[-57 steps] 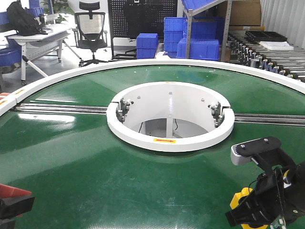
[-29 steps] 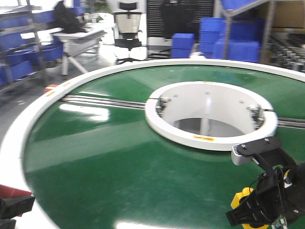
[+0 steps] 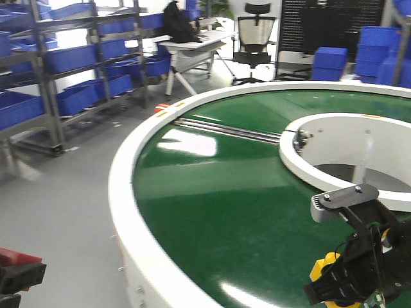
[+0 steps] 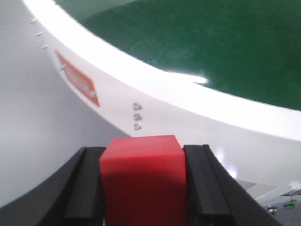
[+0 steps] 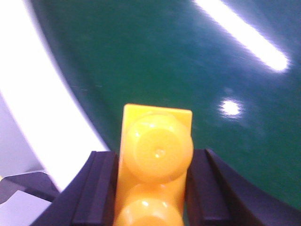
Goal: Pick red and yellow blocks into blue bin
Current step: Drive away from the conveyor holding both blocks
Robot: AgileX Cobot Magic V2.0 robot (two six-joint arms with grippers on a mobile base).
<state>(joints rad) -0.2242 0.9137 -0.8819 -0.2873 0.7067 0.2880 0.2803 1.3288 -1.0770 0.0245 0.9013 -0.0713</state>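
Table [image 3: 212, 192] shifted right, grey floor [image 3: 58, 205], seemingly steel shelving [image 3: 61, 64]

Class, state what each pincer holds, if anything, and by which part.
The left pincer clamps the red cube by its two opposite side faces; the right pincer clamps the yellow brick by its long sides.

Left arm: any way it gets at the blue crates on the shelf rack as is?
Probably not. The left gripper is shut on the red cube, and the blue crates sit on the shelf rack far across the grey floor. Nothing blocks the way; they just look out of reach.
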